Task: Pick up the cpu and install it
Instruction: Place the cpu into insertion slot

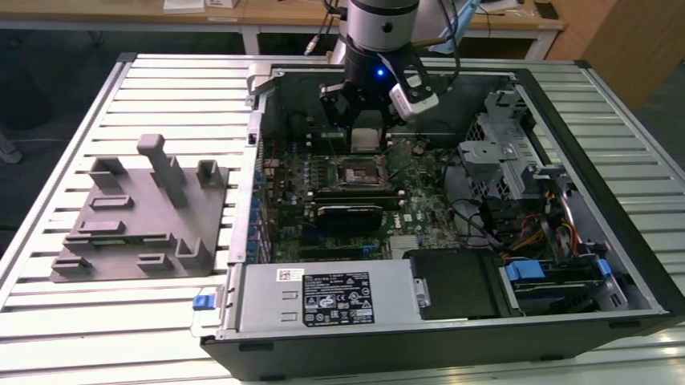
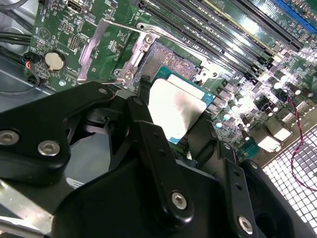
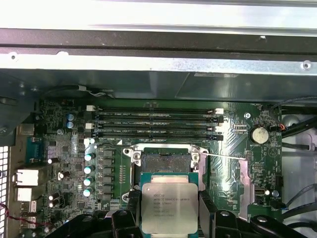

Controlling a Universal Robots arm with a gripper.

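the cpu (image 3: 169,207) is pinched by its edges in the gripper (image 1: 367,128). it is held above the board (image 3: 237,148), and the open socket (image 3: 166,161) lies just below and beside it, not yet filled.

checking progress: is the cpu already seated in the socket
No, the gripper holds the cpu short of the open socket.

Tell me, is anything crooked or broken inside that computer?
Nothing looks broken or spilled. The only thing not in its spot is the cpu: the gripper holds it by its edges over the motherboard, close to the socket, which sits open and empty.
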